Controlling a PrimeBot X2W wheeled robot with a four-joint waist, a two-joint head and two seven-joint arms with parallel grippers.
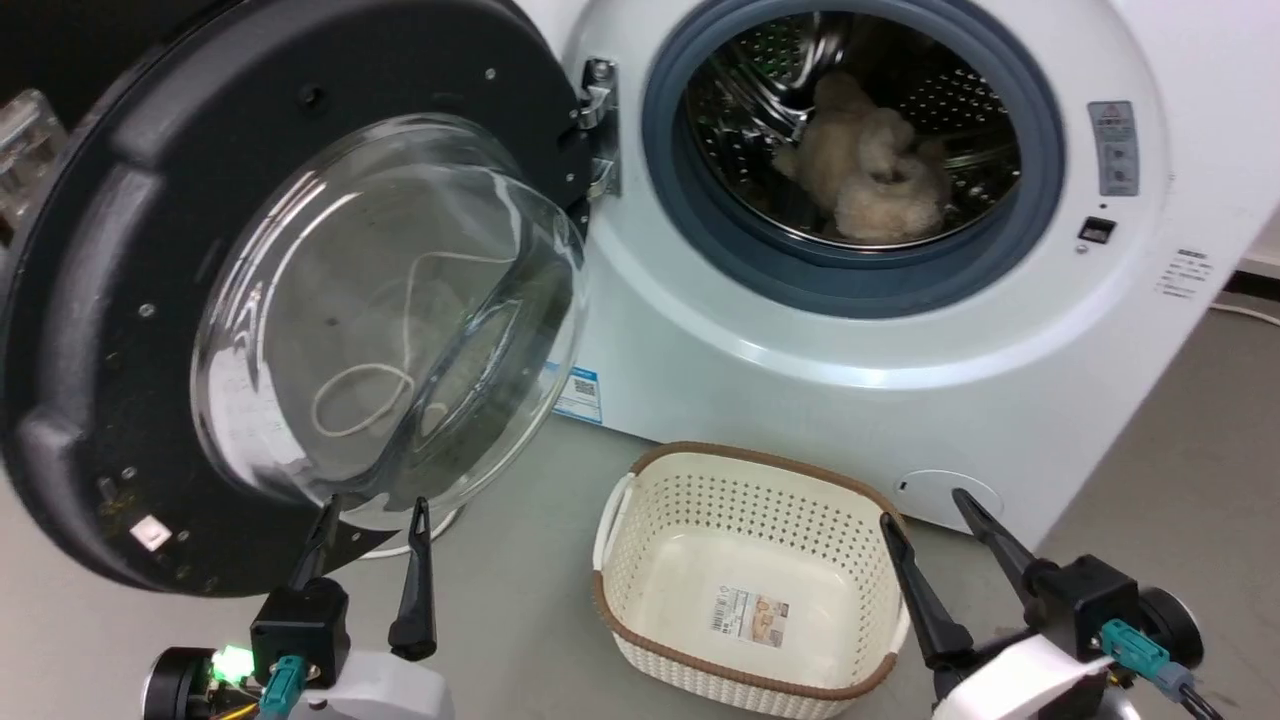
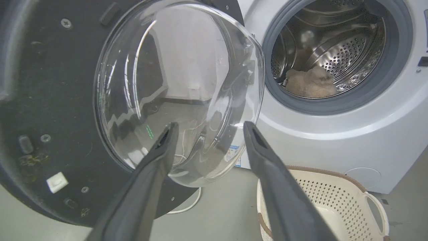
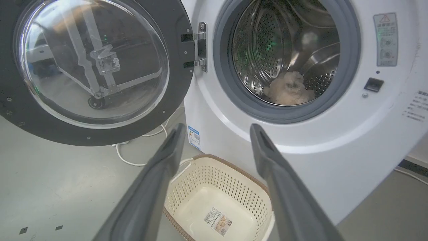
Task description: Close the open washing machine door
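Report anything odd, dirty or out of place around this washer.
Yellowish grime dots the lower inner rim of the washing machine door, which looks unclean. A white cable trails loose on the floor beneath it. Nothing else stands out.

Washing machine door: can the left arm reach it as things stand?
Probably yes: the left gripper, jaws open, points at the washing machine door with nothing between; the basket sits aside.

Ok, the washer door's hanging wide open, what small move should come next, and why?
Probably shift the left gripper left toward the free rim of the washing machine door, to hook behind it: its inner face faces the robot, so pushing here would only open it wider.
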